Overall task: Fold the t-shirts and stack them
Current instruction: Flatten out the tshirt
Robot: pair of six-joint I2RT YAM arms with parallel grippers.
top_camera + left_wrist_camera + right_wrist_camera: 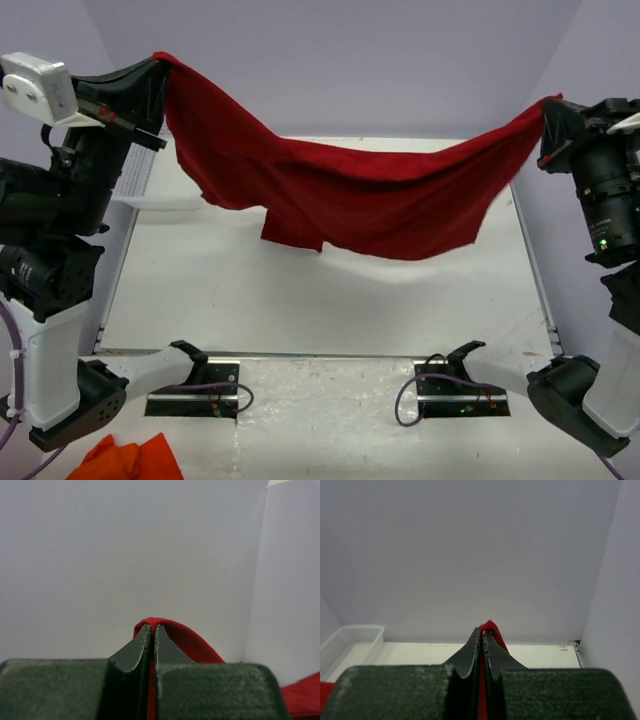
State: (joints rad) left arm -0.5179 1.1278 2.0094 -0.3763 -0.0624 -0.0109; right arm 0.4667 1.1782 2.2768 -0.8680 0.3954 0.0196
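Note:
A dark crimson t-shirt (340, 190) hangs in the air above the table, stretched between both arms and sagging in the middle. High at the left, my left gripper (160, 66) is shut on one corner of it; red cloth (180, 636) sticks out past the fingertips in the left wrist view, where my left gripper (152, 626) is pinched tight. High at the right, my right gripper (548, 104) is shut on the opposite corner. The right wrist view shows my right gripper (482, 630) with a fold of red cloth (491, 627) between its jaws.
A white mesh basket (150, 185) stands at the table's back left, also seen as a white basket (350, 642). An orange-red cloth (130, 460) lies at the bottom left by the left arm's base. White walls enclose the white table (330, 300).

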